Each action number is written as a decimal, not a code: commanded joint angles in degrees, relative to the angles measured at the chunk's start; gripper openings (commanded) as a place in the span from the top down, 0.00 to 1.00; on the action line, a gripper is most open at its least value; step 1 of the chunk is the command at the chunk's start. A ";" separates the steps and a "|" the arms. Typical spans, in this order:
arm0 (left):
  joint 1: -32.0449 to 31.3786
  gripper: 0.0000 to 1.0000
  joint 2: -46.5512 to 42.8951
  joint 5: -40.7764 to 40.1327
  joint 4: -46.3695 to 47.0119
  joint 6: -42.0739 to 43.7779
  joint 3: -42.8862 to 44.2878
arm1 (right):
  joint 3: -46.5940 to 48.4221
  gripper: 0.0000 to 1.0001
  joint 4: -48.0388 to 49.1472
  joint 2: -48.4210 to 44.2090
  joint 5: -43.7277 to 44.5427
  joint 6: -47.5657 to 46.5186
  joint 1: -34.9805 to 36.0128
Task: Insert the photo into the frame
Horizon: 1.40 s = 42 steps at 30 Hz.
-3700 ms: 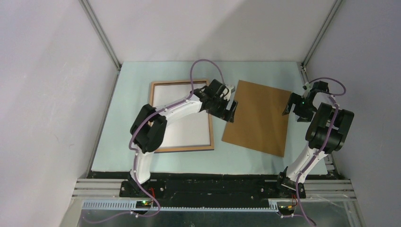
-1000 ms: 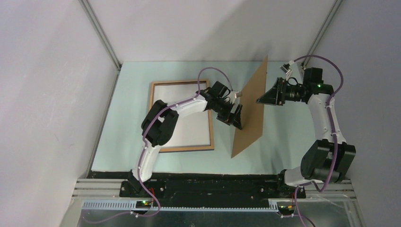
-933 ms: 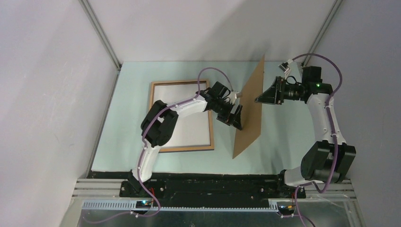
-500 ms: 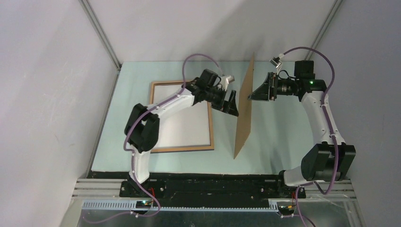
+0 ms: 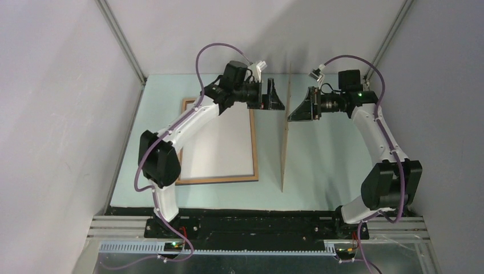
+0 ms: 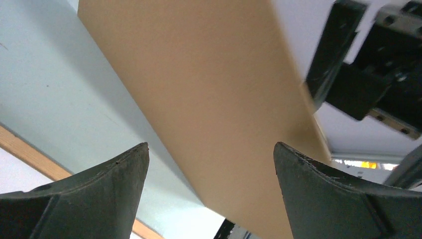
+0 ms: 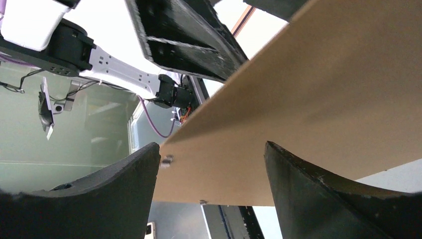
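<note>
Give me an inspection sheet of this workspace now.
Surface: pale green table.
Job's things: frame lies flat, wood face up; a white sheet inside it, likely the photo face down.
Clutter: brown backing board stands on edge between the arms.
Pincers: left pincer and right pincer open, facing the board from opposite sides; contact unclear.
Cables: purple cables loop over both arms.
Surroundings: plain walls, aluminium rails.

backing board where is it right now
In the top view the backing board stands on edge just right of the frame, between the left claw and the right claw.
</note>
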 commanded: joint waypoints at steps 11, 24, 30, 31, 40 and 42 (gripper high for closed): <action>0.97 0.00 -2.01 -0.26 2.18 -8.76 5.32 | 2.81 0.19 0.71 1.98 1.66 0.31 2.37; 0.93 0.00 -4.42 0.98 2.99 -9.21 2.43 | 1.17 0.21 0.80 2.86 2.40 -0.54 2.15; 0.71 0.02 -3.63 0.87 3.20 -8.99 1.79 | 0.52 0.21 0.95 2.85 2.72 -0.63 1.86; 0.74 0.03 -3.40 0.67 3.21 -8.99 1.53 | 0.42 0.21 0.89 2.82 2.87 -0.67 1.76; 0.62 0.21 -2.88 -2.17 3.14 -7.63 -2.04 | -3.89 0.23 -0.83 3.34 5.97 -3.95 -3.06; 0.66 0.29 -2.38 -2.23 3.10 -7.43 -2.96 | -5.63 0.23 -1.41 4.10 6.69 -5.08 -5.23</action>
